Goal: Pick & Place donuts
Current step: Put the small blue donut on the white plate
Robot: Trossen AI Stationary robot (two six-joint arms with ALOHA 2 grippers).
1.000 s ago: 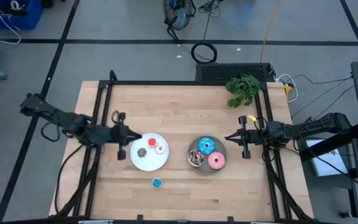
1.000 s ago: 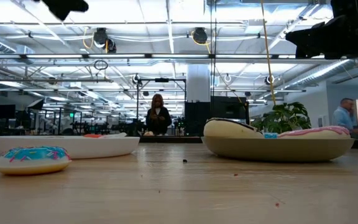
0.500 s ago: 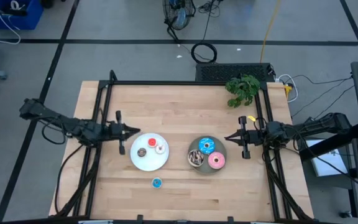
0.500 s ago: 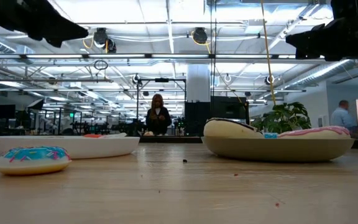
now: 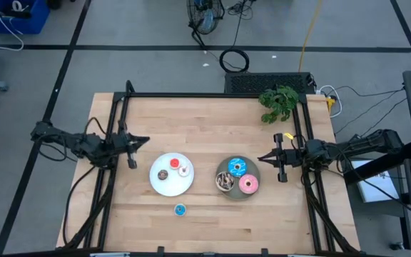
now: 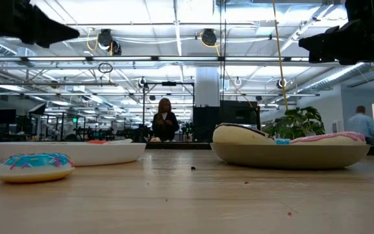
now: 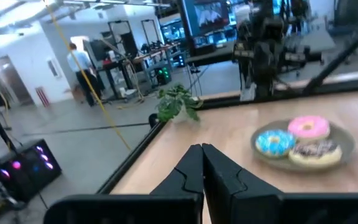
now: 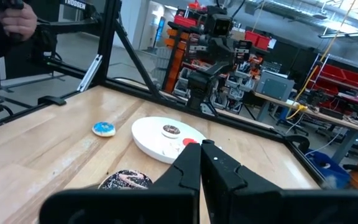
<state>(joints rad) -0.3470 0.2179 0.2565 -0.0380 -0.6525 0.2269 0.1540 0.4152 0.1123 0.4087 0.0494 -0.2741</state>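
Donuts: three tiny (image 5: pixel 174 168) lying on white plate (image 5: pixel 160 186), three larger (image 5: pixel 237 168) on grey plate (image 5: pixel 255 171), one blue (image 5: pixel 180 209) sitting on wooden desk (image 5: pixel 205 121). Both jaws are resting closed, empty.

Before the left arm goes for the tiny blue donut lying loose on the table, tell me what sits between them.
The white plate lies roughly on the line between the left gripper, shut at the table's left edge, and the tiny blue donut. It is low, so an approach from above should clear it.
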